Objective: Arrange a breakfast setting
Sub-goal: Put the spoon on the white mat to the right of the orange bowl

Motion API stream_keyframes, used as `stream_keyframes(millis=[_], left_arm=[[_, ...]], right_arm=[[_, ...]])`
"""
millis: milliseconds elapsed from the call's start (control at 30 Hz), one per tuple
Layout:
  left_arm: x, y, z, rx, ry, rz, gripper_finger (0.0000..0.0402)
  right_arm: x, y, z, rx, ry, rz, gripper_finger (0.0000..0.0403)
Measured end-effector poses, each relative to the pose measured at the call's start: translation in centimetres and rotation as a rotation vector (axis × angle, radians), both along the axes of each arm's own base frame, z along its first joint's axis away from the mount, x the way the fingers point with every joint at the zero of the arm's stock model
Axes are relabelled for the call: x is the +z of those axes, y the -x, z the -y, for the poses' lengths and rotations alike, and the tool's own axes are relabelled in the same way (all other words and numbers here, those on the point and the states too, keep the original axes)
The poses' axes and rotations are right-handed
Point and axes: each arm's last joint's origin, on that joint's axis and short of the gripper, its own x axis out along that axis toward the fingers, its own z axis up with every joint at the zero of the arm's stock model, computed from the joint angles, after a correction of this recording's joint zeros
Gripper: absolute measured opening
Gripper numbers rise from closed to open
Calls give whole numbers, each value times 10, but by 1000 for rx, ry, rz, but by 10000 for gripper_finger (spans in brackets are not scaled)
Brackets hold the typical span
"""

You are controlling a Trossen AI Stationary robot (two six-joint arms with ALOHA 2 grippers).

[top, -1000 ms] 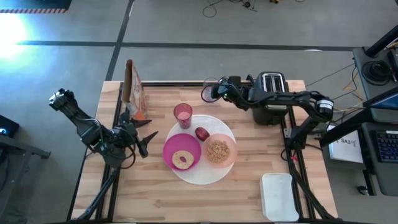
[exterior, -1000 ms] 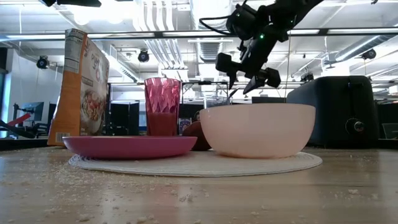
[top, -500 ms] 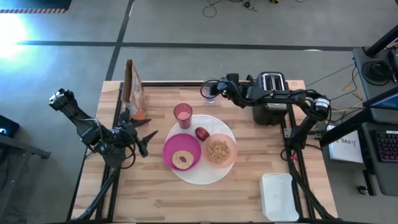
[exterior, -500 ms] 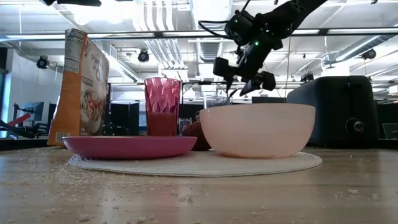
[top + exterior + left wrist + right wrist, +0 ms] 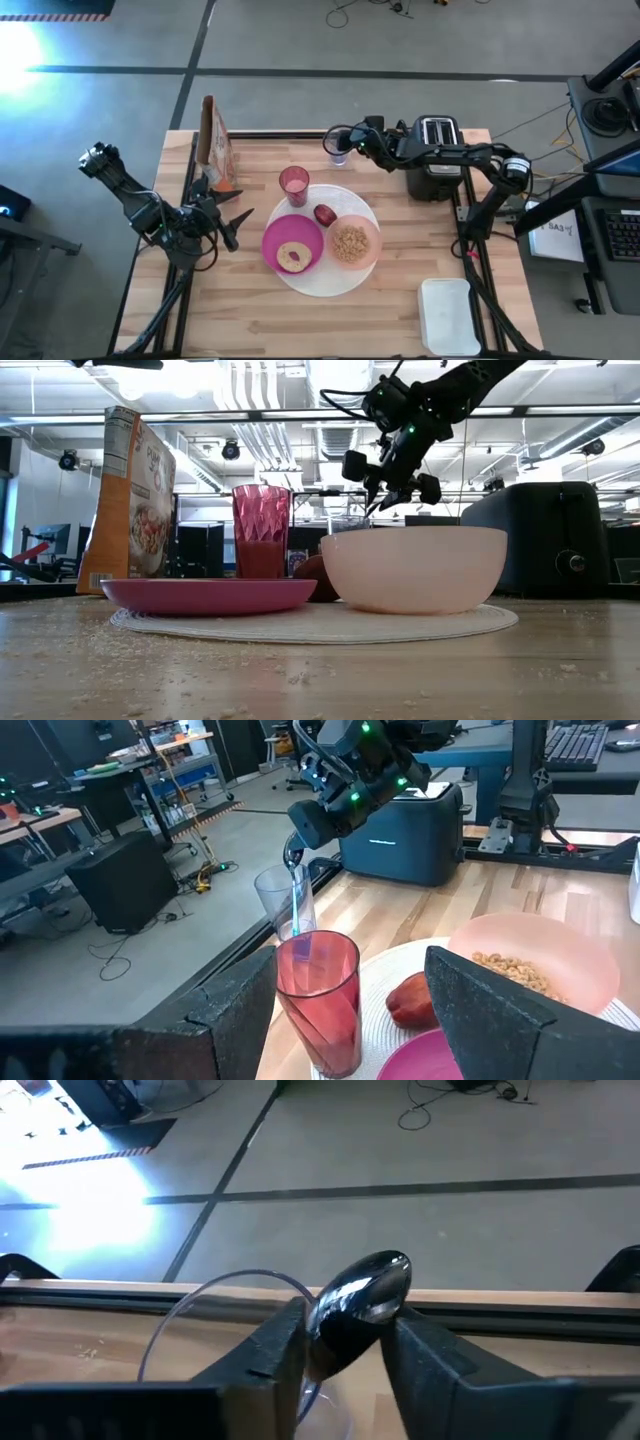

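Note:
At the table's far side a clear cup (image 5: 337, 146) holds a teal-handled spoon (image 5: 296, 910), handle down and metal bowl up. My right gripper (image 5: 352, 146) is closing on the spoon's top end. A white plate (image 5: 322, 287) carries a magenta bowl (image 5: 292, 243) with round bread (image 5: 292, 257), a peach bowl (image 5: 351, 242) of cereal and a red fruit (image 5: 325, 214). A pink tumbler (image 5: 294, 185) stands at the plate's far rim. My left gripper (image 5: 232, 222) waits open, left of the plate. My right gripper is closing on the spoon just below its metal bowl (image 5: 335, 1342) with its two fingers (image 5: 280, 1342). It comes from the table's right side, slanting a little downward, across the spoon. The spoon stands nearly upright, its teal handle (image 5: 296, 915) down inside the clear cup.
A black-and-silver toaster (image 5: 436, 160) stands at the far right, under my right arm. A cereal box (image 5: 213, 145) stands at the far left. A white tub (image 5: 446, 315) lies at the near right. Crumbs are scattered on the wood near the front edge.
My right gripper has partly closed its fingers around the spoon's top end over the clear cup, staying nearly in place. The spoon and the cup stand where they were.

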Motion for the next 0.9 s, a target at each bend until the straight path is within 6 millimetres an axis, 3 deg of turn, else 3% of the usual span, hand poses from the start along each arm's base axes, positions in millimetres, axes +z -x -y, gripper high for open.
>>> stream_keyframes(millis=[367, 900], left_arm=[[0, 0, 0, 0, 0, 0, 237], [0, 0, 0, -1, 0, 0, 237]], right_arm=[[2, -1, 0, -3, 7, 18, 41], [5, -3, 0, 15, 16, 52, 31]])
